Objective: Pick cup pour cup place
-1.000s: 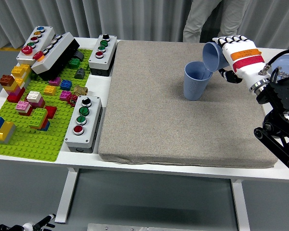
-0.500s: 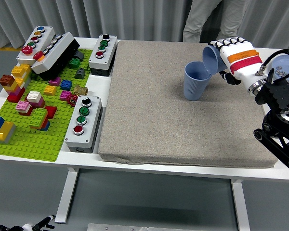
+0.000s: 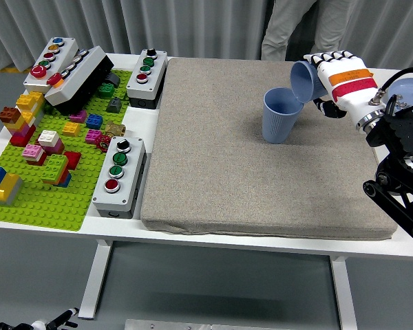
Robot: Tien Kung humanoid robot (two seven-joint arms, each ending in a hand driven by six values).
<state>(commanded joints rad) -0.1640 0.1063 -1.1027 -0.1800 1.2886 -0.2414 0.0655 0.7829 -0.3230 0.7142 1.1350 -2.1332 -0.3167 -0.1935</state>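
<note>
- Head view: right hand stayed clamped around tilted blue cup, near counter's far right corner.
- Rocked slightly down, then back; mouth still over upright blue cup on grey mat.
- Pour judged nearly finished; placing left.

right hand: fingers wrapped round tilted blue cup, mouth facing down-left | upright blue cup: stands on grey mat, rim just under tilted cup's lip | person: legs at far table edge | green brick plate, button boxes: left of mat
</note>
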